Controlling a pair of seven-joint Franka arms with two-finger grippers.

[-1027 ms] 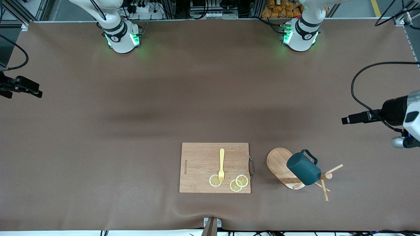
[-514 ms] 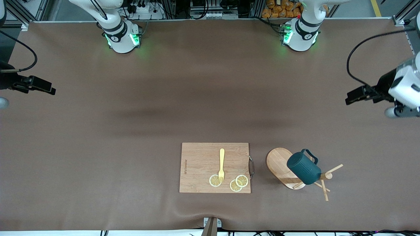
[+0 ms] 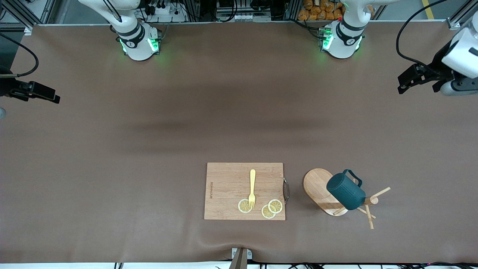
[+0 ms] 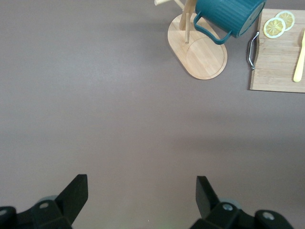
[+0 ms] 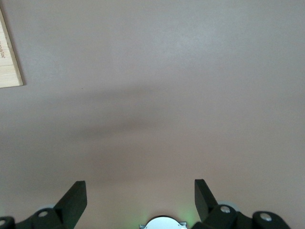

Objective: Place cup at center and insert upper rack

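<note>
Front view: the cup (image 3: 346,191) hangs tilted on a peg of the wooden mug tree (image 3: 328,192), whose post leans over its oval base beside the cutting board (image 3: 244,191) with its fork (image 3: 252,188) and lemon slices (image 3: 275,206). Your left claw (image 3: 405,82) hovers over the brown table cover (image 3: 149,149) at its own arm's end of the table, well apart from the cup. Your right claw (image 3: 46,96) waits at the other end, farther still from everything.

Left wrist view: the left claw (image 4: 140,193) stands wide with nothing between its fingers (image 4: 76,191). The cup (image 4: 228,16) lies well ahead of it, loop handle turned toward the claw, the mug tree (image 4: 202,50) under it and the cutting board (image 4: 279,57) just beside.

Right wrist view: the right claw (image 5: 139,193) also stands wide and empty, with bare table cover under it and only a corner of the cutting board (image 5: 8,62) ahead.

Judging by its look, the cup is stiff, glazed, fairly heavy and breakable. Its ribs should help your grip; take the wall at the rim or the handle. The mug tree looks light and rigid but top-heavy, so grasp its post low.
</note>
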